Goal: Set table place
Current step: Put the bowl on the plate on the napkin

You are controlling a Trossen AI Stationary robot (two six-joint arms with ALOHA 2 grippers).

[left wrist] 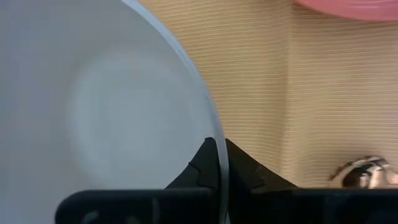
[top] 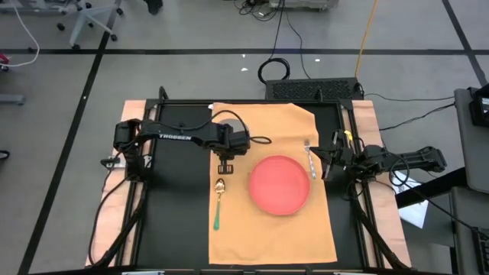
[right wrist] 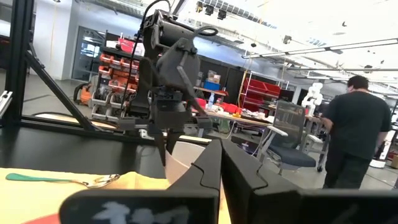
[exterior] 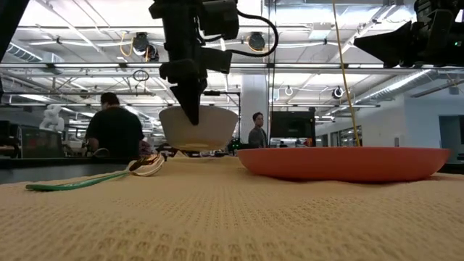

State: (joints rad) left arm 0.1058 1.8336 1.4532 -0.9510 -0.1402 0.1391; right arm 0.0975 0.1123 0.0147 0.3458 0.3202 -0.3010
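The table place [top: 267, 229], a large orange-tan woven cloth mat with a ribbed weave and slight wrinkles, lies flat across the middle of the black tabletop [top: 172, 221], its near edge close to the table's front and its far edge under the frame's rear bar. A round red plate [top: 280, 184] with a low raised rim sits on the mat's right half, leaving bare cloth in front of it and along the mat's left strip. On that left strip lies a spoon [top: 218, 200] with a shiny metal bowl and a slim green handle pointing toward the table's front. A metal fork [top: 309, 158] lies on the mat just beside the plate's right rim. The left gripper [top: 225, 166] hangs over the mat's left part, just behind the spoon, its fingers [left wrist: 239, 171] closed on the thin rim of a smooth white bowl [exterior: 198, 128]; in the low view the bowl hangs clear above the cloth. The right gripper [top: 330, 162] waits at the mat's right edge near the fork, fingers [right wrist: 211, 168] pressed together and empty. Beyond the table, a person in a dark shirt [right wrist: 352, 134] stands in the room.
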